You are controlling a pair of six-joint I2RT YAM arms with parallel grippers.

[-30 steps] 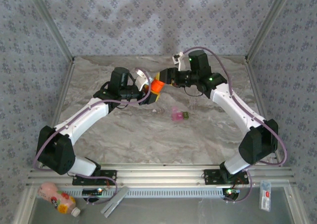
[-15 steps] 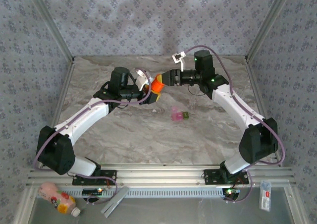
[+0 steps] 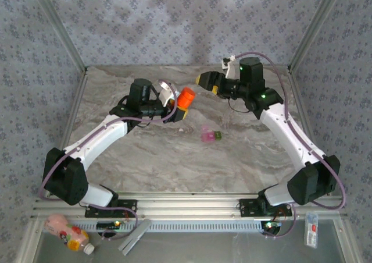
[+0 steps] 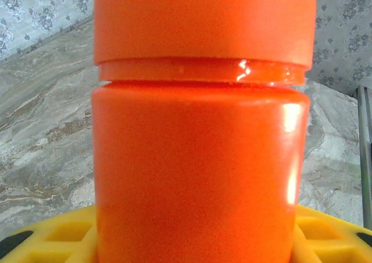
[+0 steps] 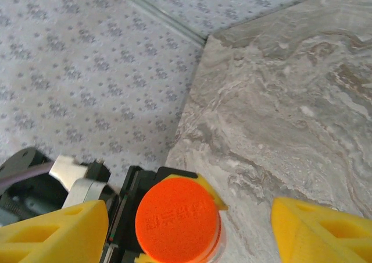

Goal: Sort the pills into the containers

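- Marbled tabletop (image 3: 145, 152), patterned walls (image 3: 174, 24) around my rig.
- Left pincer (image 3: 176, 104) clamps the orange bottle (image 3: 186, 97), cap on.
- Right pincer (image 3: 204, 80) spread wide, nothing in it, near the bottle cap but apart.
- I see the pill case (image 3: 210, 136) lying on the tabletop, base-side of both pincers, clear of each.

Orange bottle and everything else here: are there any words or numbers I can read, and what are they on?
Orange lid: raised lettering across its top, too blurred to read.
Pink drink bottle, near left corner: printed label, too small to read.
White packet, near right corner: red mark, too small to read.
So nothing can be quoted.
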